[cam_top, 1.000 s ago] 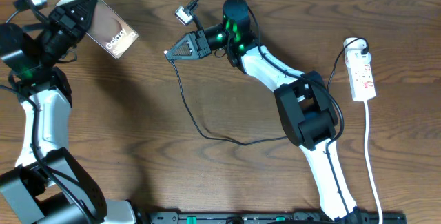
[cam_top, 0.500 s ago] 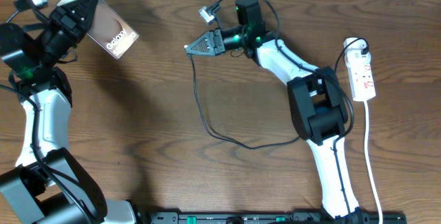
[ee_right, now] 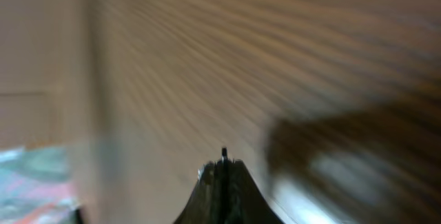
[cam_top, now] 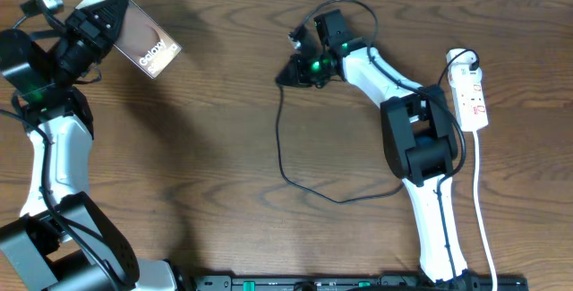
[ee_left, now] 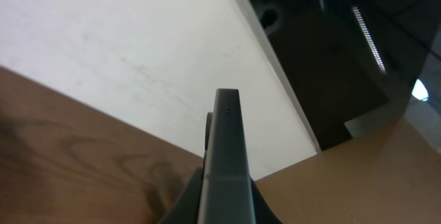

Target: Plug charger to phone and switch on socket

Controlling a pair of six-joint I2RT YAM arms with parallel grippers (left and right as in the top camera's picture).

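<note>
The phone (cam_top: pixel 143 36), silver-grey with "Galaxy" lettering, is held tilted above the table's far left corner, and my left gripper (cam_top: pixel 106 15) is shut on its end. In the left wrist view the phone (ee_left: pixel 226 141) shows edge-on between the fingers of the left gripper (ee_left: pixel 226 198). My right gripper (cam_top: pixel 281 79) is shut on the charger (cam_top: pixel 279 139), whose thin black cable loops down over the table's middle. In the blurred right wrist view, the charger's small tip (ee_right: pixel 223 153) pokes out of the right gripper (ee_right: pixel 223 167). The socket (cam_top: pixel 472 92) lies at the far right.
A white plug with a black cable (cam_top: pixel 466 58) sits in the socket's far end, and the socket's own white cord (cam_top: pixel 479 192) runs toward the front edge beside the right arm. A black rail (cam_top: pixel 340 282) runs along the table's front. A white wall (ee_left: pixel 124 38) rises behind the table's far edge.
My right gripper has swung to the right with the charger, dragging the cable loop along with it. The left arm and the phone have stayed still.
</note>
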